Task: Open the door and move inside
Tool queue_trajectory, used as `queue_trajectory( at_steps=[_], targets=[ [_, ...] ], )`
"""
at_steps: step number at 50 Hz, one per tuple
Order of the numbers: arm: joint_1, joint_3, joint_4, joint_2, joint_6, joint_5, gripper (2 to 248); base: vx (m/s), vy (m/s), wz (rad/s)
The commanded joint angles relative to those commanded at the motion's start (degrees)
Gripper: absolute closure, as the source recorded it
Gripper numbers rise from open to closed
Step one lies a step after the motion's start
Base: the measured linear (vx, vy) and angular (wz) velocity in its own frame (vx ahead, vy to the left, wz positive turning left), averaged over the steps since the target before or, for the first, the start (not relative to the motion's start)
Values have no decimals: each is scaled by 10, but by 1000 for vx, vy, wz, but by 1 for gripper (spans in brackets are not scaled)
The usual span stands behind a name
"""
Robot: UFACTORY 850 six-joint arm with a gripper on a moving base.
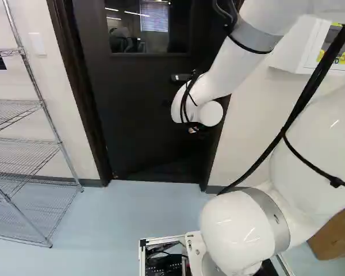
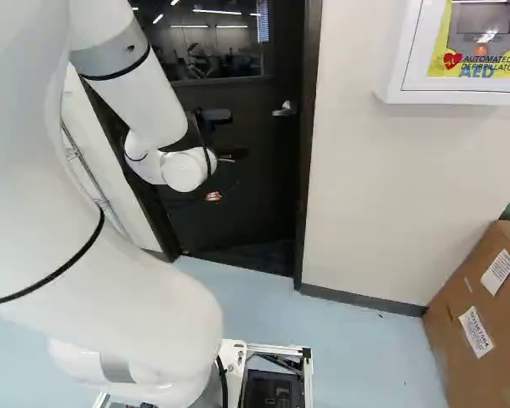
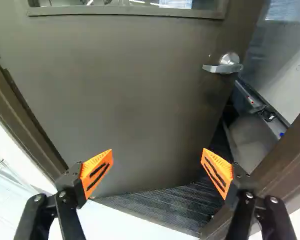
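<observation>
Ahead of wide-open, empty hand (image 2: 213, 196): dark brown door (image 3: 135, 95) ajar, silver lever (image 3: 221, 68), framed window (image 3: 175, 4).

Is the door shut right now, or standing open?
The door stands partly open: in the wrist view its edge with the lever handle is away from the frame, and the room beyond shows through the gap.

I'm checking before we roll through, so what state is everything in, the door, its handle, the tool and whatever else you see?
Door: partly open, swung inward.
Door handle: lever about level, ungripped.
Tool: open, nothing between its fingers.
Arm: stretched toward the door.
Wall cabinet: mounted, looks shut.
Cardboard box: on the floor, can't tell if sealed.
</observation>
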Motion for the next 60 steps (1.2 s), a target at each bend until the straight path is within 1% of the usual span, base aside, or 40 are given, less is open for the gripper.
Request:
queue_trajectory(
  at_steps=[35, 60],
  targets=[
    [0, 0, 0, 0, 0, 0, 3, 2, 0, 0],
    [0, 0, 0, 0, 0, 0, 3, 50, 26, -8]
  ],
)
